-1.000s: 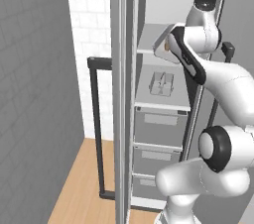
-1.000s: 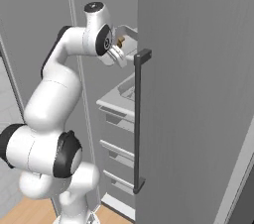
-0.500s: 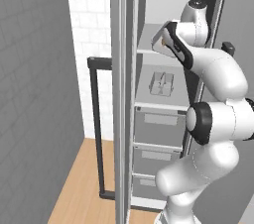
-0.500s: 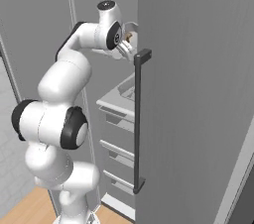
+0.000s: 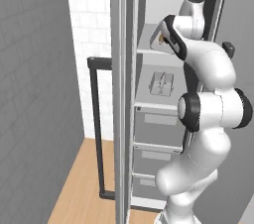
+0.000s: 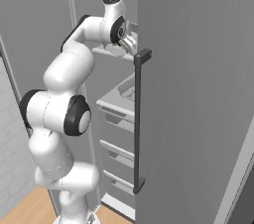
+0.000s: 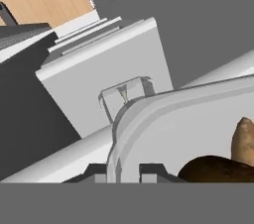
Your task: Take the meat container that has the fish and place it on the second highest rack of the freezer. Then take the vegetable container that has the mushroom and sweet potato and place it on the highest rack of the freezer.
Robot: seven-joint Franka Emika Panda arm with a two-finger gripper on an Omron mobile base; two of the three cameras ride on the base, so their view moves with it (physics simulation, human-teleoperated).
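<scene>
The vegetable container (image 7: 198, 129), a pale grey tray with a raised rounded rim, sits directly in front of the hand (image 7: 124, 171), whose two finger tips are pinched nearly together on the rim's near edge; the tray therefore counts as held. Inside it, just beyond the fingers and to one side, lie a dark brown mushroom (image 7: 218, 169) and the orange-brown sweet potato (image 7: 243, 139). From the left base view the tray (image 5: 159, 35) appears tilted at the level of the highest rack (image 5: 151, 49), the upper shelf board of the freezer (image 6: 198, 94), so the step in hand is judged to be setting this second container down there. Below the hand, on the second highest rack (image 5: 156, 104), stands the meat container (image 5: 161, 83), a small clear-walled tray; its fish is too pale to make out, yet the first half of the task looks done. To finish well, the tray should be levelled before it goes down, so that the vegetables do not roll toward the low rim, then slid far enough inward that its whole base rests on the board before the fingers part. Farther out, grey drawer fronts (image 5: 158, 119) stack under the lower shelf, and the open door with its long dark bar handle (image 6: 138, 119) stands close beside the wrist. The narrow opening between door edge and cabinet frame is what most confines the arm; a withdrawal straight back along the approach seems safest.
</scene>
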